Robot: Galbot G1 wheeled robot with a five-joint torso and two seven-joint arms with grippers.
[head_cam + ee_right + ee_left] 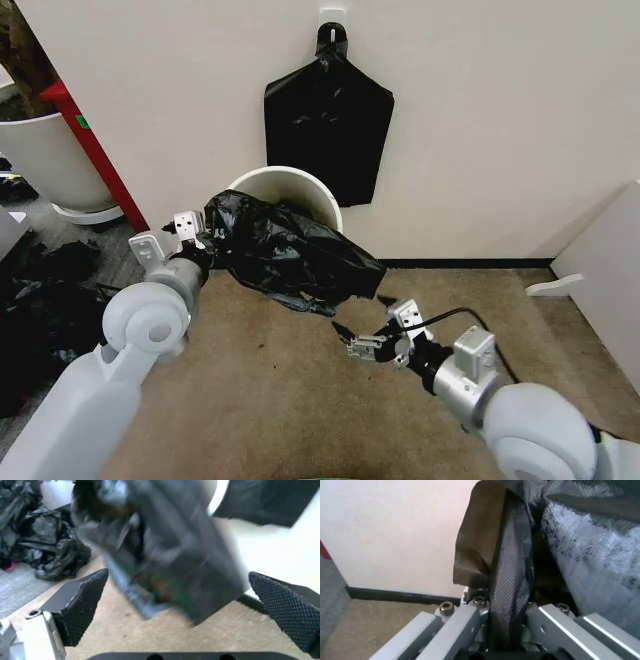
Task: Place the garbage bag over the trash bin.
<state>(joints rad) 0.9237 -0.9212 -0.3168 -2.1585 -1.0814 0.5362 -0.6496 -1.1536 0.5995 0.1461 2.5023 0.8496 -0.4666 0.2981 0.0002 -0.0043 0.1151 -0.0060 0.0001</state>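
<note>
Nearest me, the right gripper (350, 345) hovers high over the tan carpet (260, 400), its jaws spread wide and holding nothing. Beyond it, the thin, crinkly black plastic garbage bag (285, 255) stretches from far left down toward near right, draped across the front of the small round cream-white trash bin (300, 190) by the wall. The left gripper (195, 232) is clamped on the bag's left end. The bag's loose right end hangs just beyond the right gripper, so that arm looks best placed to take it.

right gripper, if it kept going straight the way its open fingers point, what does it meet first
Most likely the garbage bag, hanging just ahead of the right gripper and between its open fingers; depth is unclear.
</note>
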